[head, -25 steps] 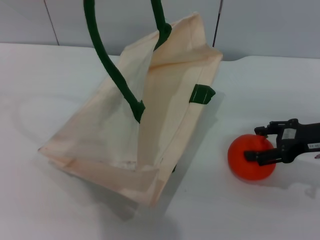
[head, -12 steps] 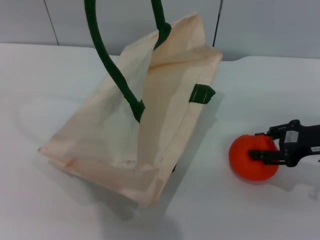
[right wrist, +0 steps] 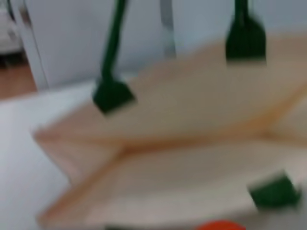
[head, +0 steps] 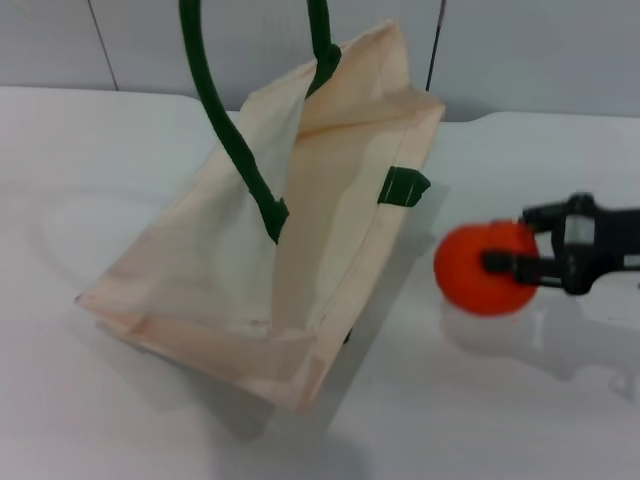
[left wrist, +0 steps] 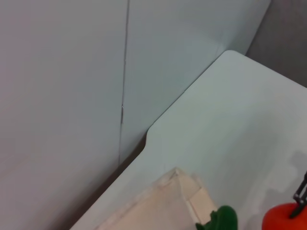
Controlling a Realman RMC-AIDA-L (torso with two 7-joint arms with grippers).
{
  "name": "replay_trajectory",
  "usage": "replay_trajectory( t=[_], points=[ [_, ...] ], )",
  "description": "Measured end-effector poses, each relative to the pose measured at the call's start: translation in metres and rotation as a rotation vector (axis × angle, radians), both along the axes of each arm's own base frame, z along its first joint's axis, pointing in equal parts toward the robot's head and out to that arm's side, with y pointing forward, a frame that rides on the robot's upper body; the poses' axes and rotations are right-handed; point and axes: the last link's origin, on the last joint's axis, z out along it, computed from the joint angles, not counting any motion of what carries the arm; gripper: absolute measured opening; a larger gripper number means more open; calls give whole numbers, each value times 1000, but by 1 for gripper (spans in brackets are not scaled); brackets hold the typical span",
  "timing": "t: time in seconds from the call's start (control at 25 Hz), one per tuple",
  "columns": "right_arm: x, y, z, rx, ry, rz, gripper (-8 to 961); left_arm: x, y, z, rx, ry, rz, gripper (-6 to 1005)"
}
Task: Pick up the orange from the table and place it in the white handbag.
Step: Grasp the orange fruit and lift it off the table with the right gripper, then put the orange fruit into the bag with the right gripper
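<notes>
Right gripper (head: 522,248) grips the orange (head: 484,270), lifted just off the table (head: 520,400). Its target, the white handbag (head: 300,220), lies to the left, mouth held open nearby.

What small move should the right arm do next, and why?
Probably carry the orange higher and toward the bag. The right tool is shut on it, and it seems lifted off the table, but it is beside the bag, lower than the open top near the handles.

Lab-like: bare white table (head: 90,140), panelled wall (left wrist: 57,72).
</notes>
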Motion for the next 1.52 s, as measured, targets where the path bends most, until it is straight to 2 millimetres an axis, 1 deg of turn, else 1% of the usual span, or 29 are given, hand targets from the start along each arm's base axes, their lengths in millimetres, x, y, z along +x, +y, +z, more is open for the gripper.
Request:
replay_trajectory(
  t=[0.12,0.2,0.36,0.44,0.6,0.68,0.84,1.16,1.28,1.36,1.52],
  points=[
    [-26,3,6,-28,75,91,419,6,0,-2,-8,5,-12,122],
    [-46,9,1,-52,91,146,386,6,-1,-3,-13,8,-14,121],
    [-79,15,-14,-89,115,221,353,10,-2,-4,-29,6,-22,121],
    [-96,17,-25,-108,118,258,337,11,-3,-5,-32,6,-25,121],
    [-118,24,-42,-127,90,287,320,15,-4,-8,-47,2,-36,122],
    [-127,27,-48,-131,87,292,312,18,-4,-9,-53,2,-42,122],
    [-134,36,-55,-99,57,288,295,20,-4,-10,-57,1,-46,121],
    [-132,46,-65,-52,-12,267,226,22,-5,-11,-64,-1,-52,121],
    [-129,47,-67,-39,-25,258,205,22,-5,-11,-69,-2,-52,121],
    [-128,49,-68,-28,-39,256,174,22,-5,-11,-70,-2,-52,121],
    [-126,53,-64,0,-43,245,139,19,-6,-11,-71,-1,-45,122]
  ],
)
